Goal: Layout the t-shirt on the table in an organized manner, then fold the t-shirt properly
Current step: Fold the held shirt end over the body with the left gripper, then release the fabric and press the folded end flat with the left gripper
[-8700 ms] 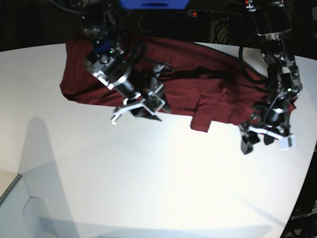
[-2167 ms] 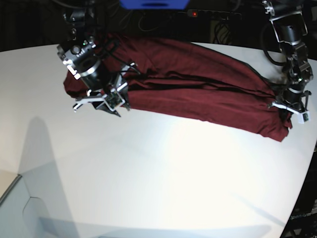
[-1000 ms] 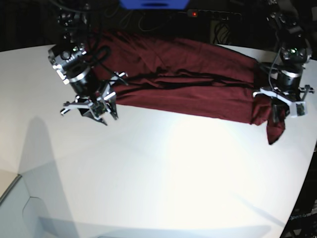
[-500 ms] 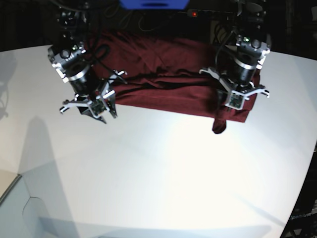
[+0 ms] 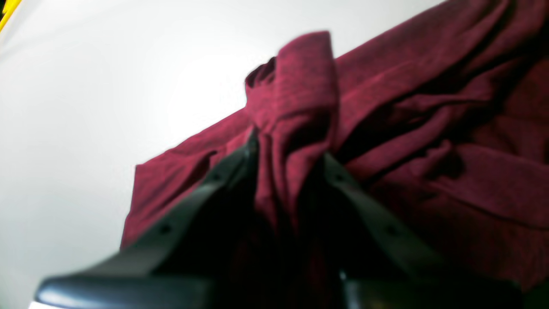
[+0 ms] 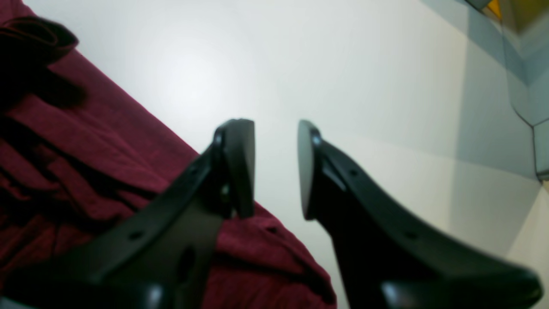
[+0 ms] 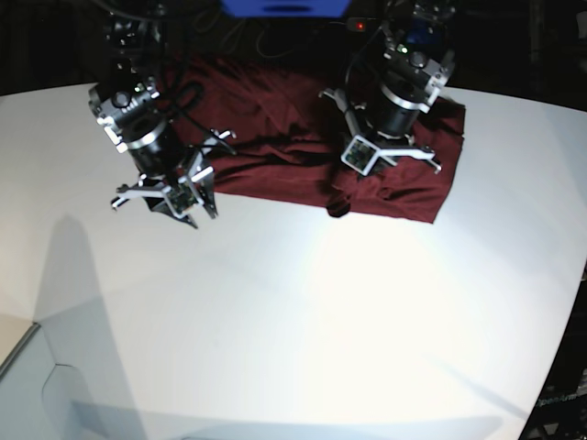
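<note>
My left claw (image 5: pixel 289 159) is clamped on a bunched fold of the t-shirt (image 7: pixel 303 119); in the left wrist view the maroon cloth rises in a pinched ridge between the two black fingers (image 5: pixel 223 171). In the base view that claw (image 7: pixel 353 183) hangs over the shirt's front edge, with a dark tail of cloth drooping just below it. My right claw (image 6: pixel 274 167) stands apart with nothing between its fingers, only bare bench (image 6: pixel 343 64) showing through the gap; it sits at the shirt's other end, over the front hem (image 7: pixel 165 197).

The shirt lies wrinkled and doubled over near the far edge of the bench (image 7: pixel 303 339), its end under the left arm folded back onto the body. The rest of the white surface is smooth and brightly lit, with soft grey shadows toward the near corner. Behind the far edge the room is dark, with cables and a small red light (image 7: pixel 360 26).
</note>
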